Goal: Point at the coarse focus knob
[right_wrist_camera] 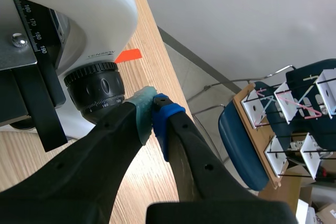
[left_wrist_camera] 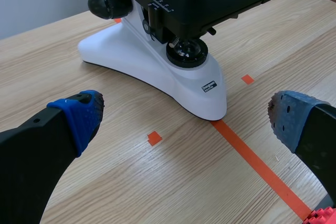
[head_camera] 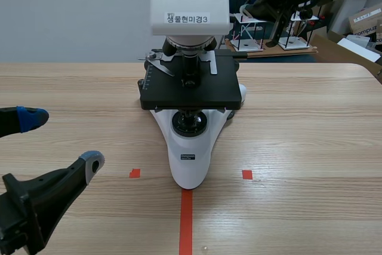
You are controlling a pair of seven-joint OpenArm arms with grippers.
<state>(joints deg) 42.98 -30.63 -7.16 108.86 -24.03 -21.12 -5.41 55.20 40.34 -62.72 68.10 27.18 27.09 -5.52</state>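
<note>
Scene view: raised, between arms, facing forward and down over surface [head_camera: 310, 147] at microscope [head_camera: 190, 147] front; head cropped above.
Left wrist view: above left fingers [left_wrist_camera: 79, 114], angled forward and down, near microscope's front-left; shares base, stage, tape line [head_camera: 186, 219] with scene view.
Right wrist view: tight behind right fingers [right_wrist_camera: 144, 114], very close to knob [right_wrist_camera: 97, 90], facing past surface edge to racks [right_wrist_camera: 294, 108], also in scene view's background.
</note>
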